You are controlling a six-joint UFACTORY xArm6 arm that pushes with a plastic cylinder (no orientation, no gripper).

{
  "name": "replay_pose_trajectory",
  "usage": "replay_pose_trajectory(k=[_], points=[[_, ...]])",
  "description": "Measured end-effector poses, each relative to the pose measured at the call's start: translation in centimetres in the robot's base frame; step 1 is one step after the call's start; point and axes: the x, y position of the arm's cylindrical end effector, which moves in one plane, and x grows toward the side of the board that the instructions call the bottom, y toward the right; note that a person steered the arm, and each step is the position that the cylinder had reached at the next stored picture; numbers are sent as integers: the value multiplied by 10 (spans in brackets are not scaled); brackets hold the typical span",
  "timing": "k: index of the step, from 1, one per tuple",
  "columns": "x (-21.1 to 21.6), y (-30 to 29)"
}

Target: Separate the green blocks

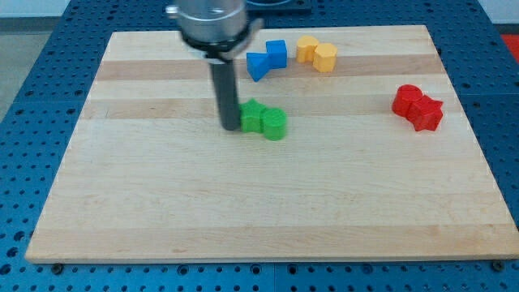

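Camera view is showing my tip [231, 127] touching the left side of two touching green blocks [264, 120] near the board's [243, 211] centre; no jaws are existing, nothing gripped.

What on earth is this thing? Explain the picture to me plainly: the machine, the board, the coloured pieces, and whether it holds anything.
This is a robot arm seen by one camera looking down at a slant. It has no hand; it ends in a dark rod, and my tip slides on the wooden board to push blocks. Nothing is held. The tip stands at the view's left of two green blocks, which touch each other. Near the view's top lie two blue blocks and two yellow blocks. Two red blocks sit at the view's right. Each pair sits close together.
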Motion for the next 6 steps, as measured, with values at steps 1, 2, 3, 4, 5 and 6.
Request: replay_pose_trajectory(k=[1, 2, 3, 4, 5, 6], points=[[14, 37], [50, 78], [74, 130], [62, 163], [35, 152], [17, 110]])
